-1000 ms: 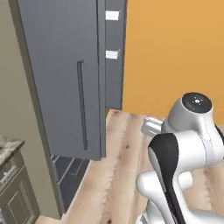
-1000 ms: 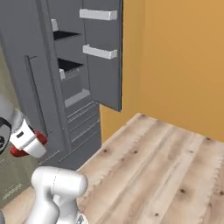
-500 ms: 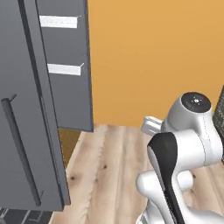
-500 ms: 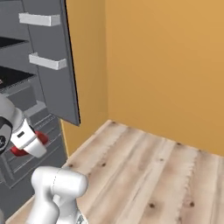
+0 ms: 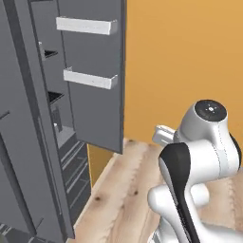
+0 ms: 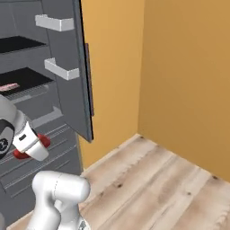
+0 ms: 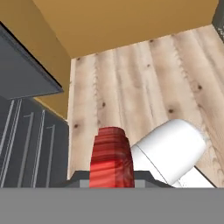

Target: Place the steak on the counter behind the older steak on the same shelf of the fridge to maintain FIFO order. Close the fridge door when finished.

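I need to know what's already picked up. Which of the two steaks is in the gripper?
The bright red chunky steak, clamped in the gripper. The older steak, pale pink and flat, lies on a black fridge shelf instead.

Even bright rendered light, no glare; soft low-resolution blur throughout; fridge (image 5: 28, 142) interior dark, shadowed.

Older steak (image 6: 9, 86) on black fridge shelf (image 6: 27, 79).

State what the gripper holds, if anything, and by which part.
The gripper holds the red steak, clamped at its middle; both ends stick out past the jaws.
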You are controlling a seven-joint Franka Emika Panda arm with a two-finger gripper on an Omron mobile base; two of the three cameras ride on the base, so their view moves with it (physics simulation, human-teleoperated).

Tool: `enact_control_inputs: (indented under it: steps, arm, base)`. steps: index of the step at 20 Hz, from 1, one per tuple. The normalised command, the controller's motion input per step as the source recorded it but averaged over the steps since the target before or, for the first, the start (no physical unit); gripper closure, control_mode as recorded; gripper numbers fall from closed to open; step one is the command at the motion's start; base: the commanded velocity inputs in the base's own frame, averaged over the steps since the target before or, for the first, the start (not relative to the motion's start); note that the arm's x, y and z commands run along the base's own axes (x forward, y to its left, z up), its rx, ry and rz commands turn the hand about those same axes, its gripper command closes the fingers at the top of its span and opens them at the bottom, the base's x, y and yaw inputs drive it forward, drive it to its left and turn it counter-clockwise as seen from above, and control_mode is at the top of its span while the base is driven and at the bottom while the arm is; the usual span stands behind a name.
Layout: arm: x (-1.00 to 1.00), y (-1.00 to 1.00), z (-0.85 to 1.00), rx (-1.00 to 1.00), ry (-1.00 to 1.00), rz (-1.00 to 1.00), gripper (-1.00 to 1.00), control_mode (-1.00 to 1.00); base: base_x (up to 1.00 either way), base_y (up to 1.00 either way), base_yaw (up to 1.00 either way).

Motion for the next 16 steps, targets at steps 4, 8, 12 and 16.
enact_control_inputs:
  steps: [4,8,12,16]
  arm:
    - [0.0,0.0,0.0,0.0,0.0,0.0,1.0,1.0]
    - [0.0,0.0,0.0,0.0,0.0,0.0,1.0,1.0]
    - [0.0,0.0,0.0,0.0,0.0,0.0,1.0,1.0]
    - [0.0,0.0,0.0,0.0,0.0,0.0,1.0,1.0]
  base:
    - [0.24,-0.1,0.55]
    - [0.52,-0.36,0.55]
    - [0.64,-0.63,0.52]
    - [0.81,-0.35,0.47]
